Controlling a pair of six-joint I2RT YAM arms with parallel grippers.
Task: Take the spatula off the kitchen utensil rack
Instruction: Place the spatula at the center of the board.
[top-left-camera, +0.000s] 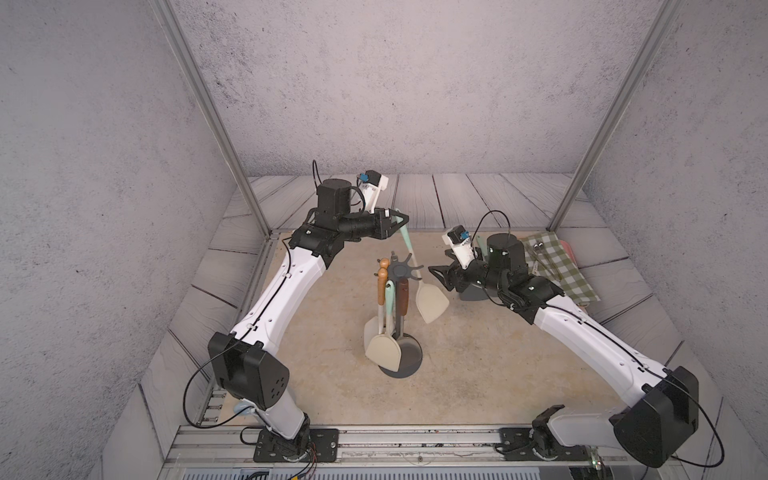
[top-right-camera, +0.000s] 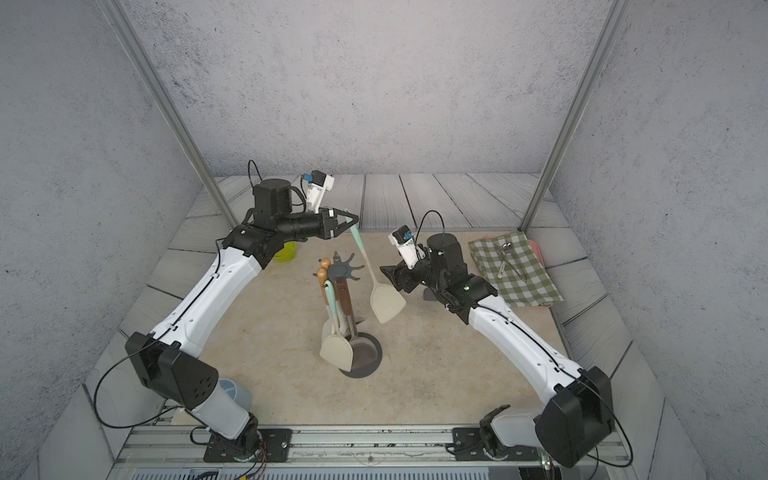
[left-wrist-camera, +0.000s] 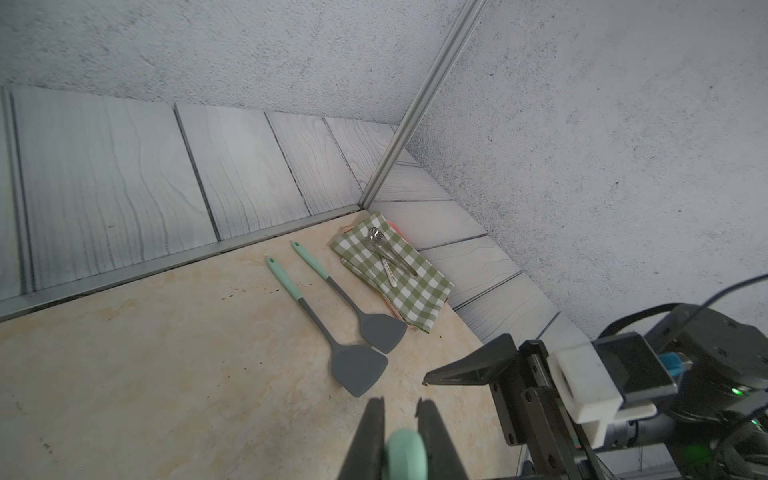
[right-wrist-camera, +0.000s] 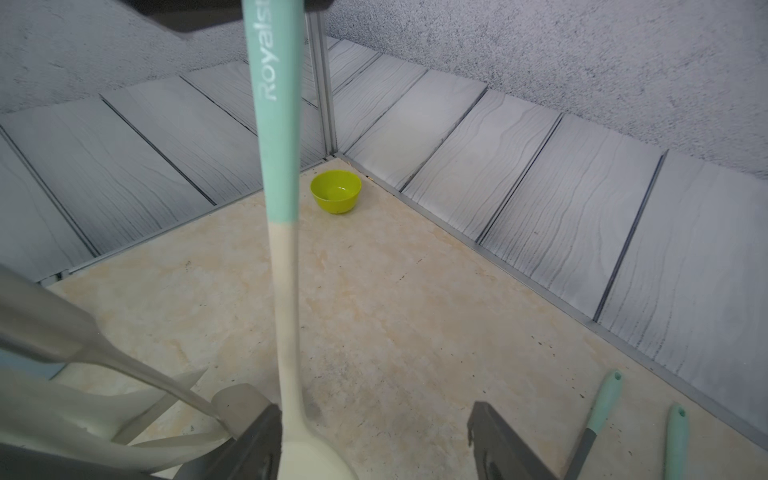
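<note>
Mint handle end is clamped tight in the left pincer (top-left-camera: 401, 222), so the spatula (top-left-camera: 432, 301) is dangled tilted, just beside the kitchen utensil rack (top-left-camera: 400, 272) prongs. The right pincer (top-left-camera: 438, 277) is part open near the blade.

one kitchen utensil rack (top-left-camera: 401, 272) is standing | four utensils (top-left-camera: 384, 345) are hanging on it | one cream spatula (top-left-camera: 432, 301) is dangling clear of it | two grey spatulas (left-wrist-camera: 358, 369) (left-wrist-camera: 383, 331) are lying flat | one green bowl (right-wrist-camera: 336, 192) is sitting | one checked cloth (left-wrist-camera: 415, 299) is lying | one pale blue cup (top-right-camera: 232, 392) is showing
</note>
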